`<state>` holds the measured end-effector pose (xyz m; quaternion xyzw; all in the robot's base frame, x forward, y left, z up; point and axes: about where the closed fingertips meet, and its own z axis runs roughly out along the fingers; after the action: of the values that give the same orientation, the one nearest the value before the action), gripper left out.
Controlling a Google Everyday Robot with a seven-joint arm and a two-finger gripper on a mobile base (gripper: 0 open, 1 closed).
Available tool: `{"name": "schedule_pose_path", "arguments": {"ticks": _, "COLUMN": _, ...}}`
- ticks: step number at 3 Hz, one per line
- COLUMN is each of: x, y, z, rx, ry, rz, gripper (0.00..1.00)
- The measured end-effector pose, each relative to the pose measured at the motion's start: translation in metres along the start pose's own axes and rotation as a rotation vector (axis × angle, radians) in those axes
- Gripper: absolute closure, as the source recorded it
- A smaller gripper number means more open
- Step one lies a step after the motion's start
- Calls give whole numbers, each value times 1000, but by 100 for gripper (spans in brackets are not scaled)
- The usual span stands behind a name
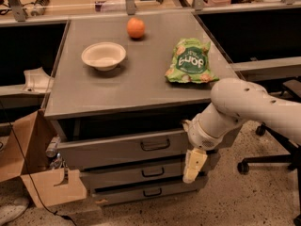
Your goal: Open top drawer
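Note:
The top drawer [113,149] is the wide grey front just under the tabletop, with a small dark loop handle [155,145] at its centre. A dark gap shows between its upper edge and the tabletop. Two shorter, narrower grey drawers [141,173] sit below it. My gripper [194,166] hangs pointing down from the white arm [244,105] at the right end of the drawer fronts, right of the handle and a little lower, level with the middle drawer. It holds nothing that I can see.
On the grey tabletop [117,88] are a white bowl [104,55], an orange [136,28] and a green snack bag [190,61]. A cardboard box [28,159] stands on the floor at the left. An office chair base [263,161] is at the right.

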<state>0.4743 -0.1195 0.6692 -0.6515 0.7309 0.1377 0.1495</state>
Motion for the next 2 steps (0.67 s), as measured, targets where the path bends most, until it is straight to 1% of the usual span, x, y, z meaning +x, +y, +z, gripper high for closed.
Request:
{"name": "schedule_pose_path", "arguments": {"ticks": 1, "x": 0, "y": 0, "z": 0, "rx": 0, "ry": 0, "rz": 0, "gripper": 16}}
{"name": "schedule_pose_path", "arguments": {"ticks": 2, "x": 0, "y": 0, "z": 0, "rx": 0, "ry": 0, "rz": 0, "gripper": 40}}
